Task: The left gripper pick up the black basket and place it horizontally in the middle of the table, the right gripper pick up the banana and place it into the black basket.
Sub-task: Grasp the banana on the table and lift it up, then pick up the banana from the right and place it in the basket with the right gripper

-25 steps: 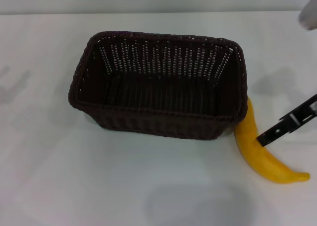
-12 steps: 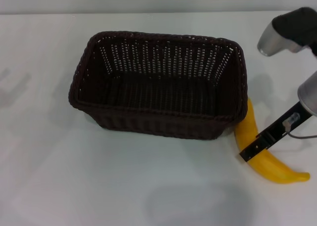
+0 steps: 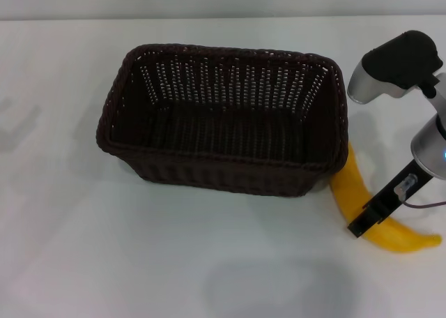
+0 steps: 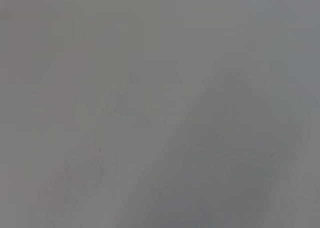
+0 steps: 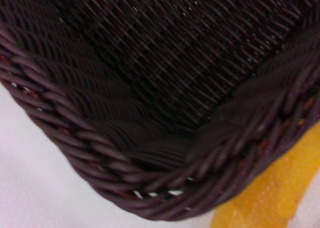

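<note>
Your right gripper (image 3: 362,224) sits on the curved yellow banana (image 3: 346,187) at the dark woven basket's (image 3: 223,119) four o'clock; finger opening unclear, so close centred.

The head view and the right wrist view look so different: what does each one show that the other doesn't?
Only the head view shows the whole black basket, the banana's full curve beside it, the right pincer over the banana, and the wide white table. Only the right wrist view shows the braided rim at one corner close up. Both show basket, banana and table; neither shows the left pincer.
</note>
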### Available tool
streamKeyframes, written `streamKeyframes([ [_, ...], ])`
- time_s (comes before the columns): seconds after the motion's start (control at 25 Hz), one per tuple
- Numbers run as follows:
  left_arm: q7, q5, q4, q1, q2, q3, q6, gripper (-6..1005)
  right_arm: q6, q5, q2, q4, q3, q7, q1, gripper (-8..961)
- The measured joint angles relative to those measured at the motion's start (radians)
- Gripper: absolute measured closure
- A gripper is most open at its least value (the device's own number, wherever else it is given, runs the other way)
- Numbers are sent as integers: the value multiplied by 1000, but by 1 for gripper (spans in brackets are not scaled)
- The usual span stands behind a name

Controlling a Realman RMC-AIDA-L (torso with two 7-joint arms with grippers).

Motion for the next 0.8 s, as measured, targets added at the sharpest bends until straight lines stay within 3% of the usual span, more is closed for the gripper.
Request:
streamKeyframes([
  [0.28, -4, -2, 0, 3, -1, -6, 1, 247, -4, -66, -6, 29, -4, 5, -8, 256],
  [0.36, -4, -2, 0, 4, -2, -16, 1, 247, 1, -68, -10, 36, 19, -13, -9, 453],
  [0.4, -4, -2, 0, 4, -3, -19, 2, 247, 3, -73, -12, 37, 33, -23, -10, 455],
  [0.64, -7, -3, 1, 4, -6, -23, 4, 248, 51, -199, -15, 72, 279, -156, -5, 459],
  [0.8, -7, -3, 1, 4, -6, -23, 4, 248, 63, -219, -30, 147, 416, -229, 22, 443],
])
